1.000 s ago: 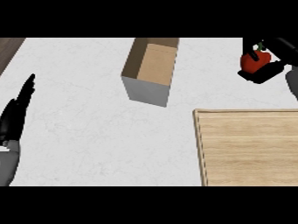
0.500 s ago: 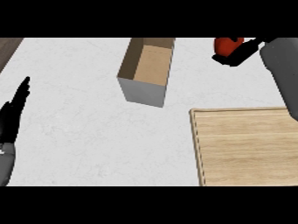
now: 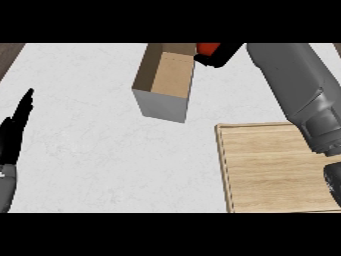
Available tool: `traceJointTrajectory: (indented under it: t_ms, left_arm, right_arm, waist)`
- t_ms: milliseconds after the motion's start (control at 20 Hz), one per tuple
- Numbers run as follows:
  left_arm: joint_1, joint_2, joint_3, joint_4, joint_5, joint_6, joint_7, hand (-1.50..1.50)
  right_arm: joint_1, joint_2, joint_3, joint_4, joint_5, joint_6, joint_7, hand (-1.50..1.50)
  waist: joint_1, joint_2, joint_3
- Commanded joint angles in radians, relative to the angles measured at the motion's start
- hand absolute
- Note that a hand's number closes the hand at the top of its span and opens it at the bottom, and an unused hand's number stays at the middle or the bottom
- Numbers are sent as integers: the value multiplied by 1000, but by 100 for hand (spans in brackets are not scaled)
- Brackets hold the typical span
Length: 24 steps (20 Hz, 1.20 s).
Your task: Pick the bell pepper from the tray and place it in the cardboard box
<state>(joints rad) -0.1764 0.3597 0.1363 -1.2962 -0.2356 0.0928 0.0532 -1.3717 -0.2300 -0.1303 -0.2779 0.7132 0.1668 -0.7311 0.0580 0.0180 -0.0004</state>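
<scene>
The right hand [image 3: 223,55], fingers clenched round the bell pepper [image 3: 208,48], has swung left to the far corner of the cardboard box [image 3: 162,104], so release looks near.

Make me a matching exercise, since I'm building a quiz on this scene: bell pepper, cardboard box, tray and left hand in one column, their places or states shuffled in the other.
Column one:
1. bell pepper
2. cardboard box
3. tray
4. left hand

Column two:
A. Lower right of the view, partly under the right forearm
B. Open, resting near the left edge
C. Open-topped, upright at top centre
D. Held by the right hand near the box's far right corner

Pairs: 1-D, 2-C, 3-A, 4-B.
</scene>
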Motion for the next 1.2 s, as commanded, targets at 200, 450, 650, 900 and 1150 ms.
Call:
traceJointTrajectory:
  t_ms: [200, 450, 650, 900, 1150]
  left_arm:
    - [-5, -20, -4, 34, -8, 8, -36, 0]
    - [-18, -18, -20, -27, -19, 2, 17, 0]
    - [-27, -6, -22, -31, -7, -29, 9, 0]
    - [-60, -22, -39, -23, -17, -25, 15, 0]
    - [-41, -32, -36, -13, -25, -6, -10, 0]
  right_arm:
    - [-97, 144, -15, 97, 1, -42, 146, 150]
    - [-101, 204, -24, 127, 1, -101, 189, 150]
    - [-114, 228, 15, 158, 38, -182, 252, 150]
    - [-101, 229, -25, 225, -8, -152, 344, -150]
    - [-83, 230, -26, 234, -16, -131, 328, -150]
  waist:
    - [19, 12, -1]
    - [26, 14, -1]
    - [59, 22, -2]
    - [81, 32, -2]
    - [84, 32, -1]
